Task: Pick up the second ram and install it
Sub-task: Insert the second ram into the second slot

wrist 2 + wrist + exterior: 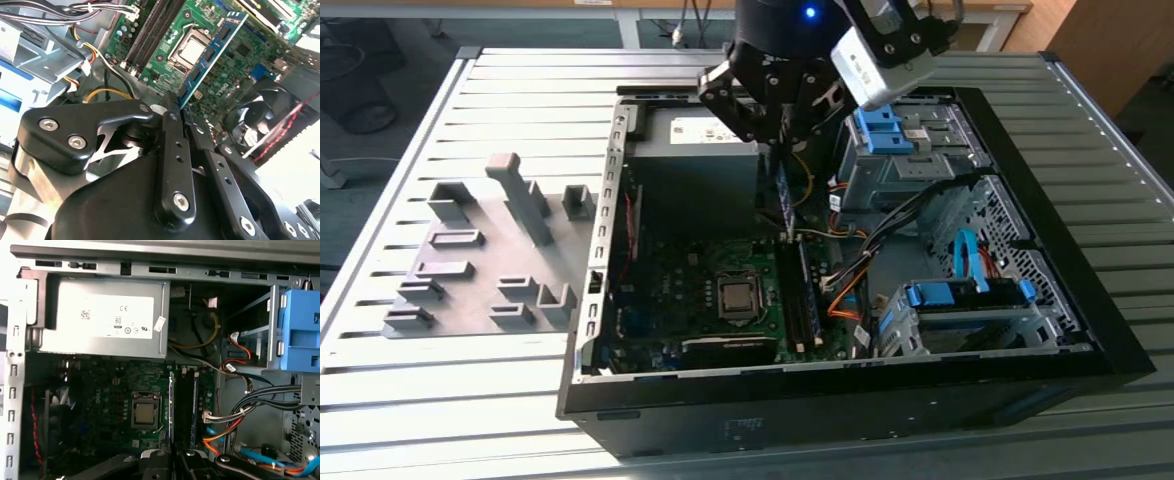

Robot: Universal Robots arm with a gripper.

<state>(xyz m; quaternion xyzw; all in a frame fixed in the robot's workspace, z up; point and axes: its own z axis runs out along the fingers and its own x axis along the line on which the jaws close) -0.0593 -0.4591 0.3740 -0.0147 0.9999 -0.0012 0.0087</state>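
Observation:
My gripper (782, 140) hangs over the open computer case (607, 300), shut on the second ram (783, 195), a thin blue board held on edge and pointing down at the motherboard (674, 290). In the second wrist view the ram (212, 55) runs out from between the black fingers (172, 117), showing black chips and a small white label. In the first wrist view the ram (171, 410) appears edge-on above the slots beside the processor socket (145, 414). Another stick (195, 405) stands in a neighbouring slot.
A grey holder tray (480, 265) lies on the slatted table at the exterior view's left. Inside the case are the power supply (105, 315), light-blue drive brackets (881, 130) (967, 295), a fan (265, 117), and bundles of cables (235, 412) beside the slots.

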